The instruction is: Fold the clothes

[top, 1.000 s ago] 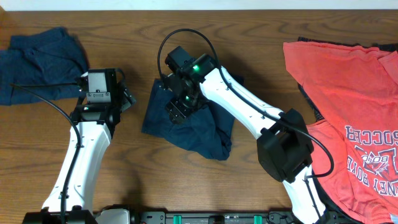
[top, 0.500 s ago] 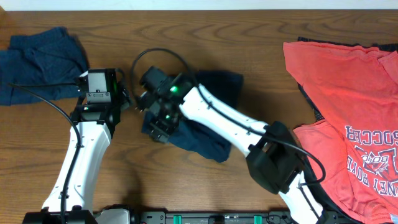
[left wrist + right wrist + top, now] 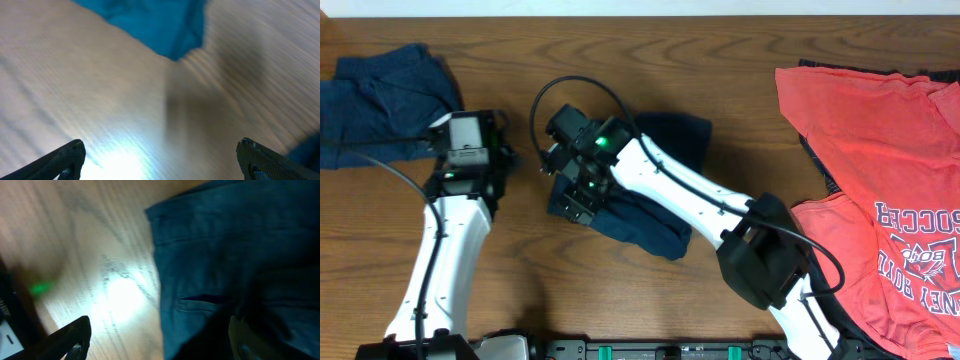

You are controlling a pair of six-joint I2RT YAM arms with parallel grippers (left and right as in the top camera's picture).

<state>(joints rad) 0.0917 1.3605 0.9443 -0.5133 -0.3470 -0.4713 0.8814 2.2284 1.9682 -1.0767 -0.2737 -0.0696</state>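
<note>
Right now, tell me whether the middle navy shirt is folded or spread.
Neither neatly: the dark navy cloth T-shirt lies bunched, edges doubled over.

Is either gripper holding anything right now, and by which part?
Nothing is held. The left gripper is open over bare table; the right gripper is open over the edge of the middle navy T-shirt.

The right claw (image 3: 159, 326) swung left over the navy T-shirt (image 3: 650, 226); the left claw (image 3: 160, 150) backed away.

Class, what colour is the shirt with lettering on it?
The lettered shirt is coral red, clearest in the overhead view.
</note>
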